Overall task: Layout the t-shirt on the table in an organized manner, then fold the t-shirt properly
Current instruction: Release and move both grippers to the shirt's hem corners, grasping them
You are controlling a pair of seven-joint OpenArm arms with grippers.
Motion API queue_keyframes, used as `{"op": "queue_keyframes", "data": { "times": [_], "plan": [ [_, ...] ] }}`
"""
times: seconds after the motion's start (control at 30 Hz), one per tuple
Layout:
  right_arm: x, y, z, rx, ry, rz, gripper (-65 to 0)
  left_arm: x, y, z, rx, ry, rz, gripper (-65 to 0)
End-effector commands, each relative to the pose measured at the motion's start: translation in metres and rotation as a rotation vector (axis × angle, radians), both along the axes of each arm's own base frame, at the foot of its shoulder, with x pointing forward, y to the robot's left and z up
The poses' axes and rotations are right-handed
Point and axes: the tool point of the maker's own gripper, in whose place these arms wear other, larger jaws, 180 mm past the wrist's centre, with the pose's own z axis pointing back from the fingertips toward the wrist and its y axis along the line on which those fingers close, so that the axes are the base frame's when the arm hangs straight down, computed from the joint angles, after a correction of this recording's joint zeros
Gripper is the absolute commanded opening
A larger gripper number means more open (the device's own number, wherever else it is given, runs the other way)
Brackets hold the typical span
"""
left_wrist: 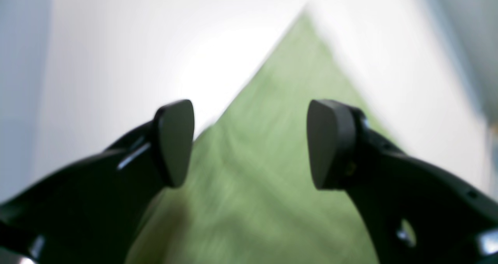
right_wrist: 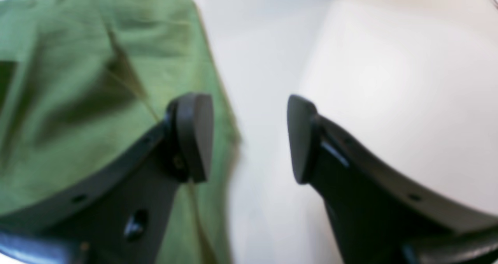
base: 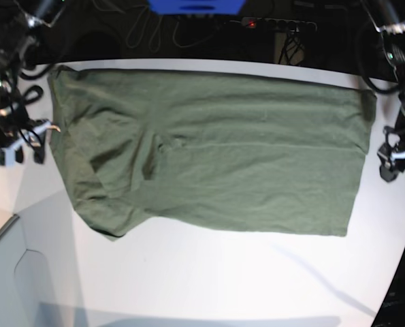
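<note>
The left pincer [left_wrist: 250, 143] is seen with its jaws spread wide and nothing between the dark pads; directly beneath and ahead of it lies a corner of the plain olive-green soft cotton t-shirt [left_wrist: 264, 170]. The right pincer [right_wrist: 250, 137] is likewise parted and empty, with the shirt's edge under its one pad and the smooth matte white table [right_wrist: 389, 81] under the other. In the base view each pincer is placed just off one short end of the garment [base: 216, 150], which is spread flat across the far half of the tabletop, one end rumpled and folded in on itself.

The layout looks nearly done, so smoothing that bunched end is judged to be the step in hand. It would best be done by pinching only the top layer at the outer corners and drawing outward evenly, low over the table, so that the flat part is not dragged.

Both wrist views are blurred, so seams and hem are hard to make out. The collar and sleeves cannot be told apart in the creased end, and the arms are cropped at the frame edges.
</note>
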Motion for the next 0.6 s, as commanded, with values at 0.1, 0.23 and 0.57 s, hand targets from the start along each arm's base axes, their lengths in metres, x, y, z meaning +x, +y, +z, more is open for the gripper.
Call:
{"op": "queue_keyframes", "data": {
  "times": [0.1,0.23,0.57],
  "plan": [
    [0.055,0.006,0.006,0.069,-0.058,0.041,-34.3,0.048,0.015,0.020,0.051,-0.037,0.020,-21.3],
    [0.095,0.009,-0.006,0.152,-0.032,0.060,-34.3,0.085,0.022,0.014,0.105,0.031,0.029,-21.2],
    [0.135,-0.013,-0.036,0.229,0.022,-0.067,-31.0,0.144,-0.007,-0.026,0.271,0.133,-0.068,-21.2]
  ]
}}
